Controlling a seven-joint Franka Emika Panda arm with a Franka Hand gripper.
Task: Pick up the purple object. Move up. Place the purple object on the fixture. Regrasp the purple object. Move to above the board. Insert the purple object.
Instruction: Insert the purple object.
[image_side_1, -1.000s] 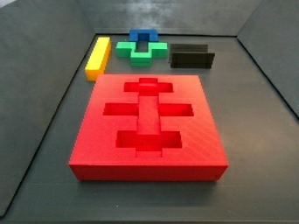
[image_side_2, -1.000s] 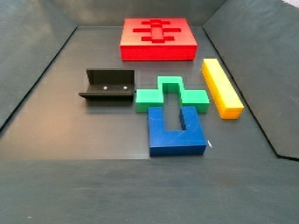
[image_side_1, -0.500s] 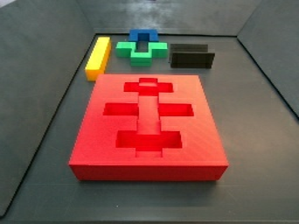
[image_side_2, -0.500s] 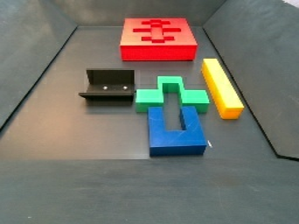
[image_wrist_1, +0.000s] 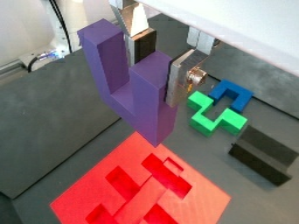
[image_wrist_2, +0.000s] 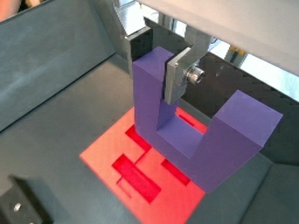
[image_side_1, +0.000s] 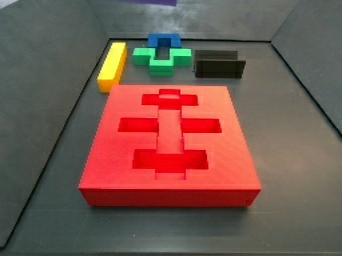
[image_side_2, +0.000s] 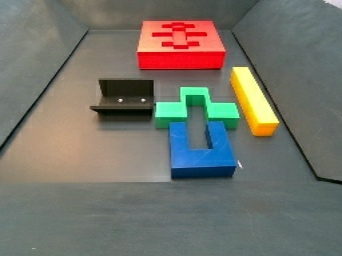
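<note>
I see the gripper (image_wrist_1: 156, 59) high above the board (image_wrist_1: 146, 188) | its jaws are shut tight on the purple object (image_wrist_1: 131, 80), prongs pointing up | I think picking up and regrasping are done | only the insert is left

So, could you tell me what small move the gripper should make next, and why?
Probably lower straight down. In both wrist views the gripper holds the purple object above the board, prongs up, not yet in any cutout.
</note>
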